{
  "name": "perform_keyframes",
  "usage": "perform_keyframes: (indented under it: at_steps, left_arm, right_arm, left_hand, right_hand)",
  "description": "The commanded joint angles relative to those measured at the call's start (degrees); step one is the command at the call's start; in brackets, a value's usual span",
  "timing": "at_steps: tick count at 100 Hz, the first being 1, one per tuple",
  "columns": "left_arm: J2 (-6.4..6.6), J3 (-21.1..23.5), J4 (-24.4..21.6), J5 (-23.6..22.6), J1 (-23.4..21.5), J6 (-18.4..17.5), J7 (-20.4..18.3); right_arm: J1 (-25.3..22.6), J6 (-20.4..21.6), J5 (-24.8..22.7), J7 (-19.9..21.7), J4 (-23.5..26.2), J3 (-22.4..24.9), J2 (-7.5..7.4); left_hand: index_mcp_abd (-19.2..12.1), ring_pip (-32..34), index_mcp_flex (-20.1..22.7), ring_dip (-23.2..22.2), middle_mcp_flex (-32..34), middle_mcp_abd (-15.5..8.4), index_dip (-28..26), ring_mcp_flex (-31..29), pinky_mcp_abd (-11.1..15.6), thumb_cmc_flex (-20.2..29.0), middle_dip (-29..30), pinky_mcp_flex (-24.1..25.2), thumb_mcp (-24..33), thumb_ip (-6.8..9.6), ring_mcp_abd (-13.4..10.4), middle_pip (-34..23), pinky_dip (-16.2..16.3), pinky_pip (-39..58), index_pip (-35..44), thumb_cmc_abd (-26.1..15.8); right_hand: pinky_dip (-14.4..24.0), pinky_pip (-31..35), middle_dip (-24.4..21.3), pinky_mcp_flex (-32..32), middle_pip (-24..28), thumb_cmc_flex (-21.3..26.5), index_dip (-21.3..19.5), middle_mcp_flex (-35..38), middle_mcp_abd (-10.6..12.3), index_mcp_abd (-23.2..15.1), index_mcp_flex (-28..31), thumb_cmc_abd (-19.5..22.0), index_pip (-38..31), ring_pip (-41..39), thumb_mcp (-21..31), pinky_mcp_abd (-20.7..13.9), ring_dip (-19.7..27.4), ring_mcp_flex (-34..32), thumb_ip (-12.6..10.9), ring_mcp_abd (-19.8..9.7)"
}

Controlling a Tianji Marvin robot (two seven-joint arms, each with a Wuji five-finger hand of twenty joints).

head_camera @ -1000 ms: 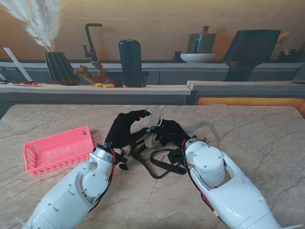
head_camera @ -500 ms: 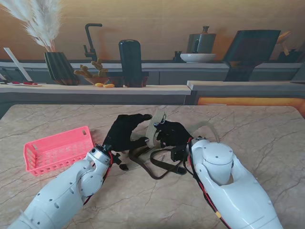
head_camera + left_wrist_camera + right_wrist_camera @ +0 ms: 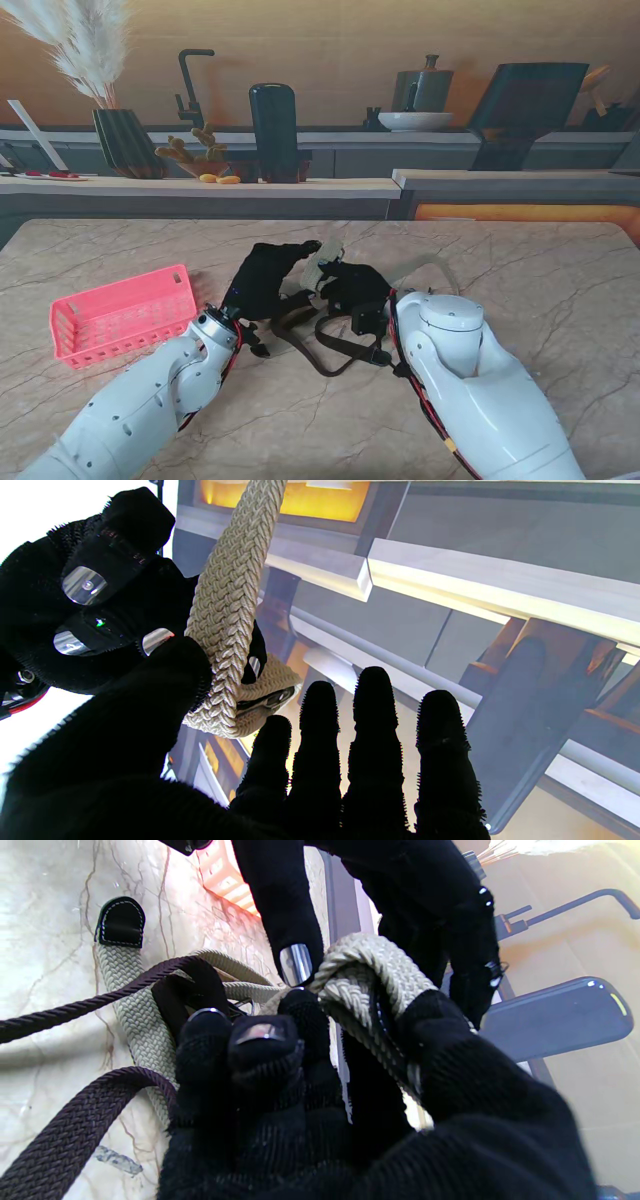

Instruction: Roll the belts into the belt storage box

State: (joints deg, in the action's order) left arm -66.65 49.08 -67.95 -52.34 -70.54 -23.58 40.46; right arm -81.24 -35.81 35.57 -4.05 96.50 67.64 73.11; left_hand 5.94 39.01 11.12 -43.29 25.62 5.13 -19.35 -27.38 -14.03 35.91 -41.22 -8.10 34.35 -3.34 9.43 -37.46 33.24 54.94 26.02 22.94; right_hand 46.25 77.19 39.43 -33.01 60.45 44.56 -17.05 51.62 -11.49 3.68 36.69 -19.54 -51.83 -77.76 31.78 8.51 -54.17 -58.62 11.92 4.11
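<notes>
Two robot hands, our right robot hand (image 3: 310,1065) clamping the beige belt (image 3: 370,970) coil and our left robot hand (image 3: 320,760) spread beside it, are risking unravelling if the brown belt (image 3: 75,1125) beneath is snagging.

One camera looks down from above my shoulders; my two wrist cameras sit close, all seeing the tan belt (image 3: 227,605).

Both arms have smooth white rounded shells with red and black cables at the wrists. The left hand (image 3: 262,280) and right hand (image 3: 352,288) wear fuzzy black knit gloves with shiny metal fingertip plates.
</notes>
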Motion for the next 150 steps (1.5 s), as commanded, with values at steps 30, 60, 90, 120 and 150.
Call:
perform_keyframes:
  at_steps: [30, 60, 90, 120, 150]
  left_arm:
    - [-0.65, -1.7, 0.6, -1.3, 1.2, -0.9, 2.4]
    - [-0.94, -2.1, 0.9, -1.2, 1.6, -1.3, 3.3]
    - [-1.35, -2.6, 1.3, -0.9, 2.3, -0.7, 4.3]
    - [-1.54, -2.2, 0.9, -0.1, 2.0, -0.9, 3.6]
    - [-1.81, -0.9, -0.1, 1.0, 1.1, -0.3, 3.1]
  right_arm:
    - [0.1, -6.0, 13.2, -3.9, -1.3, 2.0, 2.49]
    - [0.6, -9.3, 18.0, -5.0, -2.3, 3.2, 3.0]
    - [2.0, -14.6, 14.2, 1.1, -3.9, 3.3, 2.63]
    - [3.6, -15.9, 5.7, 8.9, -5.6, 1.6, 0.83]
    - [4.3, -12.1, -5.4, 14.6, -5.6, -1.6, -2.14]
  left_hand:
    - [-8.4, 5.4, -0.1, -1.6, 8.4, -4.8, -9.7, -7.2, 1.8, 7.2, -7.3, -3.3, 6.1, -2.29, -3.4, -5.4, -2.4, 4.7, 17.9, 3.9]
    - [-14.2, 10.0, 9.4, -2.4, 21.1, -4.0, -19.5, -14.8, 1.9, 17.5, -14.3, -6.7, -0.4, -3.9, -3.4, 0.9, -2.3, 7.1, 36.5, 5.3]
    - [-12.3, 10.8, 22.1, 0.6, 30.1, -1.3, -8.7, -24.4, 1.4, 16.7, -4.4, -12.8, -0.4, -4.16, -2.7, 4.2, -2.9, 8.4, 37.6, 5.8]
    - [-8.3, 14.8, 22.6, -0.7, 30.9, -0.7, -9.3, -27.2, 0.8, 10.7, -2.2, -15.1, 8.5, -2.74, -2.7, -3.1, -2.6, 11.4, 40.6, 7.6]
    - [-11.5, 15.7, 21.8, -0.1, 33.0, -0.7, -16.8, -29.1, 0.9, 6.5, -2.9, -17.0, 17.4, 1.08, -3.3, -4.1, -2.7, 12.4, 41.3, 9.5]
  right_hand:
    - [1.6, 4.1, 0.6, 0.6, 2.1, 4.5, -0.4, 1.1, -3.2, -1.8, 4.4, 8.6, -2.0, -3.3, 1.9, 1.2, -0.3, 0.0, -4.7, 0.4]
    - [1.9, 4.3, 0.4, 1.2, 2.1, 5.2, -1.0, 1.0, -4.0, -0.9, 4.7, 9.3, -1.1, -3.4, 0.5, 1.7, 0.0, 0.2, -5.0, 1.3]
    - [1.9, 4.5, 0.0, 1.7, 1.7, 5.1, -1.2, 0.9, -5.1, 0.4, 5.1, 9.3, 0.2, -3.1, 0.5, 2.9, 0.5, 0.5, -5.8, 2.5]
    - [0.0, 2.2, -3.1, 4.3, -2.1, -0.5, -2.6, -1.3, -6.2, 2.8, 6.0, 10.2, 8.5, 1.5, -4.0, 3.6, 2.6, 3.4, -7.9, 4.9]
    - [-1.3, -1.4, -5.6, 7.9, -5.9, -12.2, -12.5, -5.5, -6.8, 4.8, 6.8, 7.5, 23.3, 6.4, -5.0, 4.4, 3.6, 7.8, -10.4, 7.0]
